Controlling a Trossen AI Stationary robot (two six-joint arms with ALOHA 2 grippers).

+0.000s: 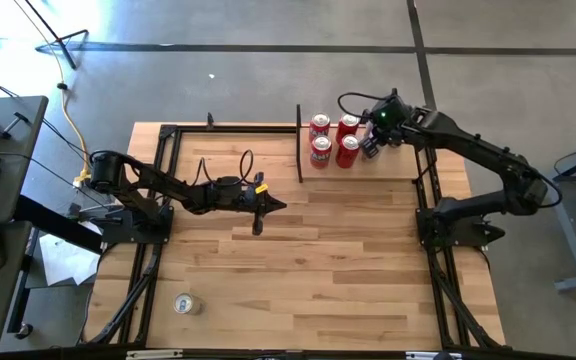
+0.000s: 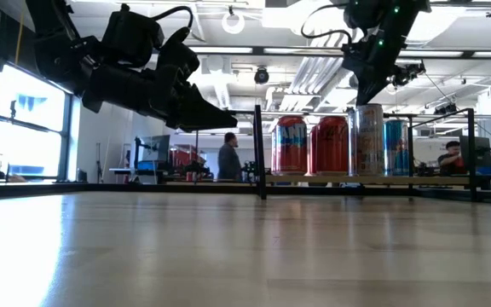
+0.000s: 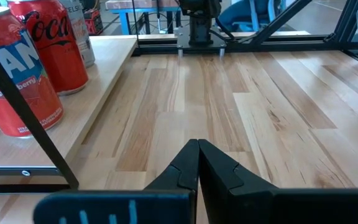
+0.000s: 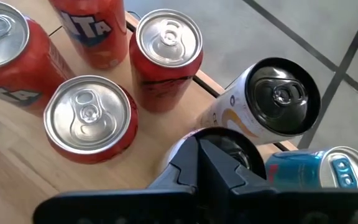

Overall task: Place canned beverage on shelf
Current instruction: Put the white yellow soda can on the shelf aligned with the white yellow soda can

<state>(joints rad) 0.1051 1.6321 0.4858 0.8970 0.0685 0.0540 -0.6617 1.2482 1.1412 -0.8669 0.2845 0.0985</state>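
Note:
The shelf [image 1: 398, 168] is a pale board with black posts at the table's far right. Several red cans [image 1: 334, 138] stand upright on it; they also show in the right wrist view [image 4: 89, 118]. Beside them stand a white can with a black top [image 4: 278, 93], a blue can [image 4: 328, 171] and a silvery can [image 2: 366, 141]. My right gripper [image 4: 197, 146] is shut, pointing down right over that can's dark top [image 4: 244, 152]. My left gripper [image 1: 266, 207] is shut and empty, hovering over the table's middle. A silver-topped can [image 1: 184, 303] stands on the table near its front left. My right gripper's shut fingertips [image 2: 366, 98] point down at the top of the silvery can on the shelf. The fingers themselves hide the spot, so I cannot tell whether they touch it. The can stands upright on the shelf board.
A thin black post [image 1: 299, 143] marks the shelf's left end, with a black frame rail [image 1: 188, 128] along the table's far edge. The arms' black base frames [image 1: 133, 270] run along both table sides. People show in the room beyond [image 2: 228, 158].

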